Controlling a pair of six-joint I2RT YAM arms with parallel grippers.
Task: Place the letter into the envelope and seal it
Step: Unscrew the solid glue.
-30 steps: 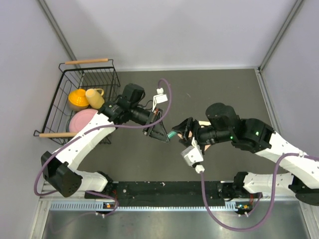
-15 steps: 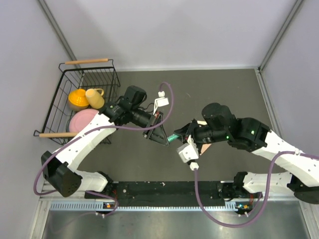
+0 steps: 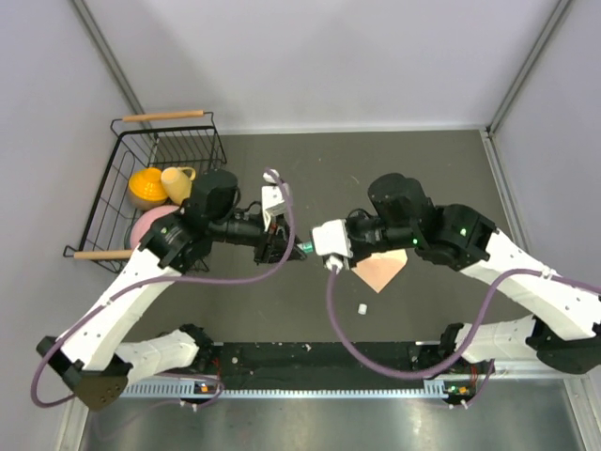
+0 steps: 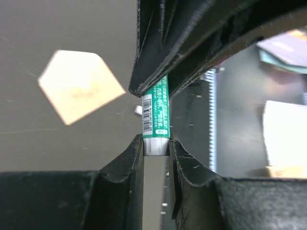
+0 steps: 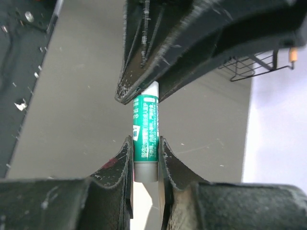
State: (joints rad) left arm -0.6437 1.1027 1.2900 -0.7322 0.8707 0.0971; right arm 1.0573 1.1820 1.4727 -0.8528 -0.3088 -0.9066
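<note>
Lying flat on the dark counter (image 3: 282, 169) is the peach paper envelope (image 3: 380, 271), partly hidden by the right arm in the top view and free of both jaws. Just beside it sits a small white bit (image 3: 362, 307). To its left the small white-and-green glue stick (image 3: 305, 247) is clenched at both ends, left jaws on one, right jaws on the other. Far left, a black wire basket (image 3: 174, 146) holds a yellow bowl (image 3: 146, 186), a pale yellow mug (image 3: 177, 183) and a pink plate (image 3: 155, 225). The left wrist view shows the envelope behind the stick; the right wrist view catches a part of it and the basket's corner.
</note>
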